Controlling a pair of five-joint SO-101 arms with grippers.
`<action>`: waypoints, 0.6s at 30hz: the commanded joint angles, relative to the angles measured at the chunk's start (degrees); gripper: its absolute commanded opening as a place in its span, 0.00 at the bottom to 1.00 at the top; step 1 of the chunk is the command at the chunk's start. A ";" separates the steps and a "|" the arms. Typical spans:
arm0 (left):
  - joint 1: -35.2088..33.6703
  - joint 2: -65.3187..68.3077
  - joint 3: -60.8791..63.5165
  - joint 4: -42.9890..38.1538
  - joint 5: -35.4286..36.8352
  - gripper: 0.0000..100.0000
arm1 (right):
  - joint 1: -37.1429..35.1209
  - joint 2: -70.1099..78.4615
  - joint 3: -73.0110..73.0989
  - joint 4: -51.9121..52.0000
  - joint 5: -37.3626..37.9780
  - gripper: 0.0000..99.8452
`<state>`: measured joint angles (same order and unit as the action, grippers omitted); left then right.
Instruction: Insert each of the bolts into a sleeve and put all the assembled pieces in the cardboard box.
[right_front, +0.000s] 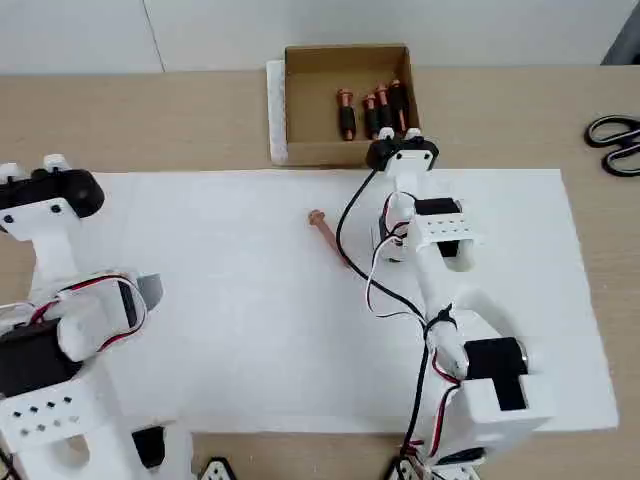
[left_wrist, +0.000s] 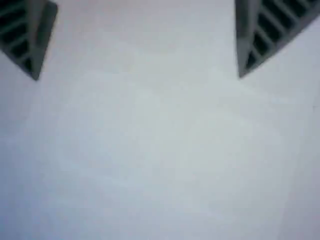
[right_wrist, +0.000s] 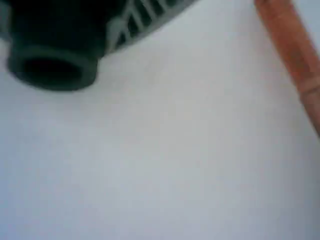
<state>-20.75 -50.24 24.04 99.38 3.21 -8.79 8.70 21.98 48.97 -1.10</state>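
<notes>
A copper bolt (right_front: 326, 233) lies loose on the white foam sheet (right_front: 250, 340), its head toward the cardboard box (right_front: 292, 100). Several assembled bolt-and-sleeve pieces (right_front: 375, 110) lie inside the box. My right gripper (right_wrist: 75, 22) is shut on a black sleeve (right_wrist: 52, 52), with the sleeve's open end just above the sheet. The bolt's shaft (right_wrist: 292, 55) lies close beside it. In the high view the right arm (right_front: 435, 235) stands just right of the bolt. My left gripper (left_wrist: 137, 50) hangs open over bare sheet at the left, its fingers (left_wrist: 35, 35) wide apart and holding nothing.
Black scissors (right_front: 615, 140) lie on the wooden table at the far right. The foam sheet covers most of the table in front of the box. A black cable (right_front: 350, 235) from the right arm loops near the bolt.
</notes>
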 joint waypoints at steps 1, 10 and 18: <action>-0.18 -0.35 -2.51 0.97 0.35 0.24 | 1.27 2.15 -2.81 0.92 -0.70 0.10; -0.26 -0.35 -2.51 0.97 0.35 0.24 | 1.36 4.53 -5.63 3.56 -2.46 0.14; -0.09 -0.35 -2.51 0.97 0.35 0.24 | 1.27 4.88 -8.35 6.46 -2.55 0.14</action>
<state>-20.75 -50.24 24.04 99.38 3.21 -8.53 13.36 14.86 54.77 -3.21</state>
